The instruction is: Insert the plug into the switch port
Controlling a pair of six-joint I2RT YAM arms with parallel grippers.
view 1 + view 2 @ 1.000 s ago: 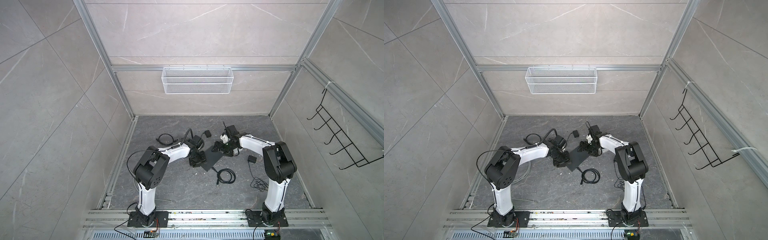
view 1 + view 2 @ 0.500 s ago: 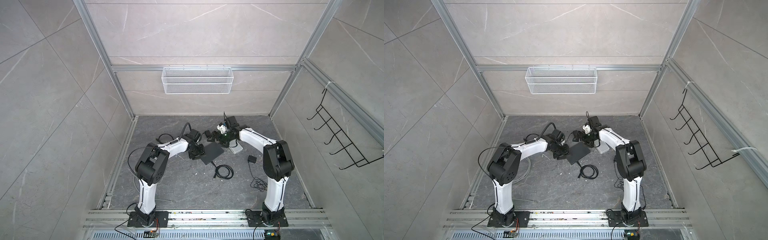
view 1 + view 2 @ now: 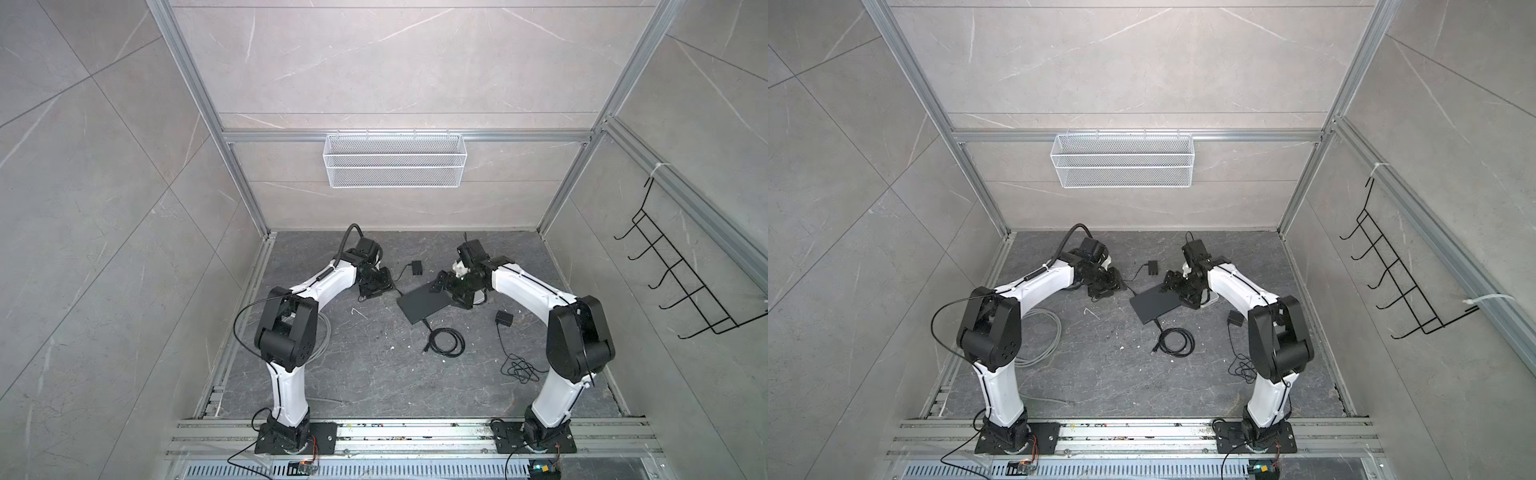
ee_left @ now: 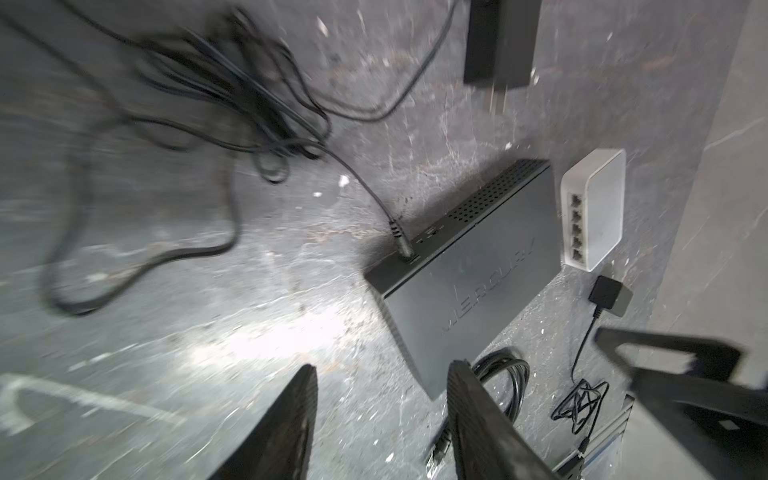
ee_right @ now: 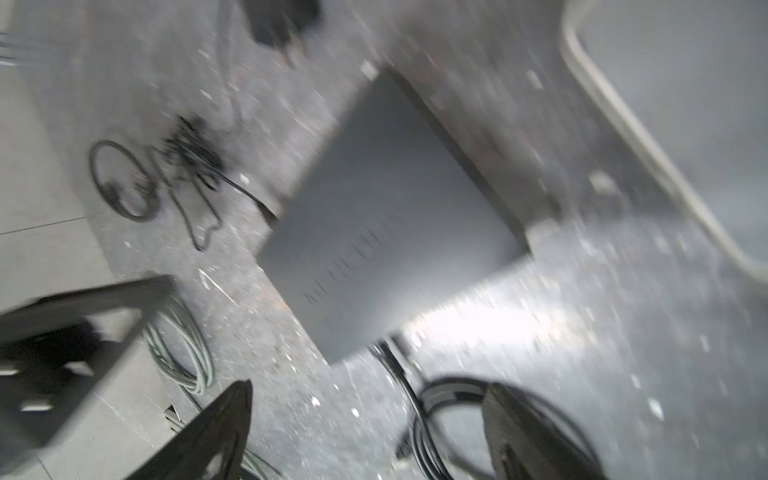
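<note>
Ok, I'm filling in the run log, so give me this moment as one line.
plug: looks seated in black switch side port | left gripper: open, empty | right gripper: open, empty

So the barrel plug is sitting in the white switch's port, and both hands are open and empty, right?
Not quite. The barrel plug sits in a port on the side of the black switch, not the white switch, which lies beside it; the left wrist view shows this. The left hand and right hand are open and empty.
</note>
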